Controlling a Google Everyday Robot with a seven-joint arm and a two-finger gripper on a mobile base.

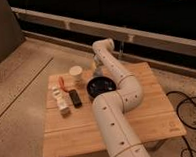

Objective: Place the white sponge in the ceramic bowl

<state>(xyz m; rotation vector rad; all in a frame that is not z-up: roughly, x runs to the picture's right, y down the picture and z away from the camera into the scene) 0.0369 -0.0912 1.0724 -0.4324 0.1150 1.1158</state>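
Note:
The ceramic bowl is dark, round and glossy, and sits on the wooden table left of centre. My white arm runs up from the bottom edge, bends over the table and reaches to the far side. The gripper is just beyond the bowl's far rim, near the table's back edge, largely hidden by the wrist. I cannot make out the white sponge; it may be hidden at the gripper behind the arm.
A cream paper cup stands left of the bowl. A small orange-red item, pale whitish pieces and a black oblong object lie at the table's left. Cables lie on the floor at right.

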